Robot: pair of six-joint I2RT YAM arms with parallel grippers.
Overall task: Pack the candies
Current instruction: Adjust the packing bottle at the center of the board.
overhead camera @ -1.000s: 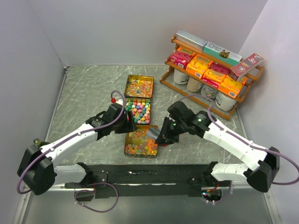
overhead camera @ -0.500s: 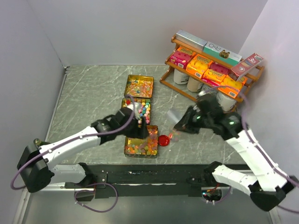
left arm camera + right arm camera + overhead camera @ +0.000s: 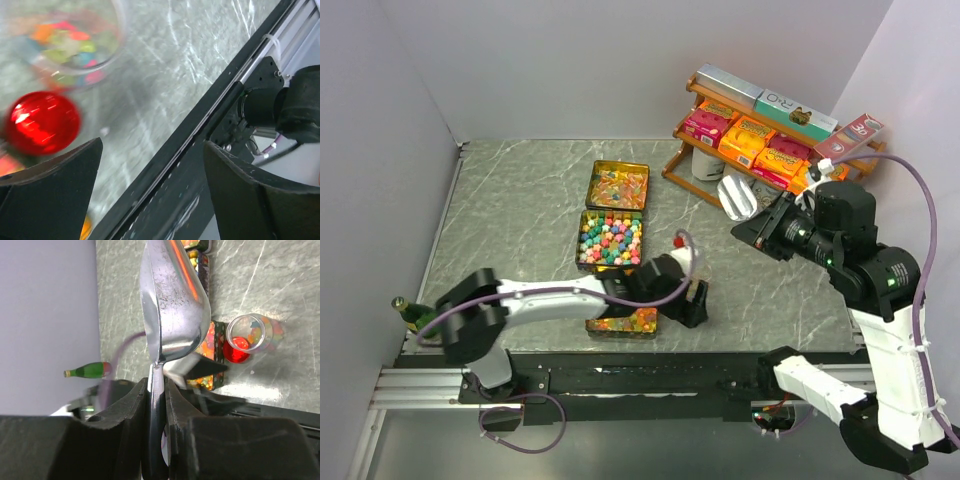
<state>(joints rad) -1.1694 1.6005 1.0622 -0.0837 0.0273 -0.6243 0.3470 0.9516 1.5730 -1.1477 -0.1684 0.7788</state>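
Observation:
The candies lie in three open tins: glossy gummies in the far tin [image 3: 618, 186], star-shaped ones in the middle tin [image 3: 610, 240], and gummies in the near tin [image 3: 628, 322]. My left gripper [image 3: 697, 305] is open and empty, low over the table just right of the near tin. In the left wrist view its jaws stand wide apart [image 3: 150, 200] near a red lid [image 3: 42, 121] and a clear cup [image 3: 75, 45] holding a few candies. My right gripper [image 3: 767, 225] is shut on the handle of a metal scoop [image 3: 172, 305], held high; no candy shows in it.
A wooden shelf [image 3: 770, 150] with orange and pink boxes and white jars stands at the back right, close to the scoop [image 3: 735, 195]. A small green bottle [image 3: 410, 312] sits at the near left. The black front rail [image 3: 620, 375] runs just in front of my left gripper.
My right arm has lifted the scoop up and to the right, away from the tins. My left arm has swung right from the near tin to the red lid.

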